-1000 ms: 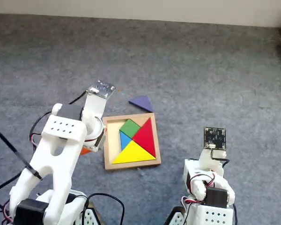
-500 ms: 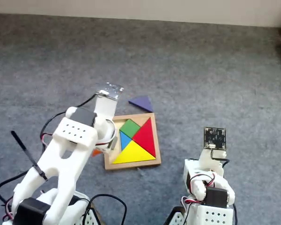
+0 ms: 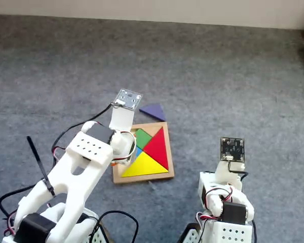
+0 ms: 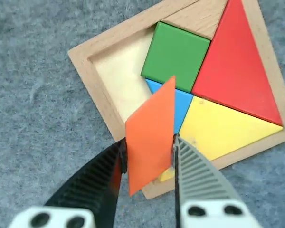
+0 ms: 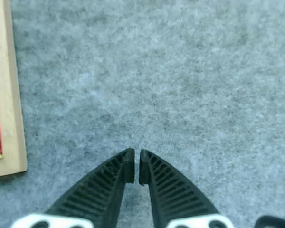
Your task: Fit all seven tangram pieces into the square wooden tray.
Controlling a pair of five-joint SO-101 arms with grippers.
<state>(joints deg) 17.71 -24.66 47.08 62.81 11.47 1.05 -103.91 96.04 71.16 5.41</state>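
The left arm had swung in off the carpet (image 3: 233, 66) and hung over the square wooden tray (image 4: 83, 61), left gripper (image 4: 149, 142) clamped on the flat orange parallelogram (image 4: 152, 118). Its long axis pointed away from the claw toward the green square (image 4: 175, 54). The bare wood slot lay just beside it, between rim and blue triangle (image 4: 183, 102). The red triangle (image 4: 235, 71) and yellow triangle (image 4: 223, 130) sat flush. The purple triangle (image 3: 153, 111) waited outside. The right gripper (image 5: 133, 166) stayed pinched shut, empty, over the nubby carpet.

High camera looking down from above, both wrist cameras close, facing downward, all sharing the tray (image 3: 142, 178)
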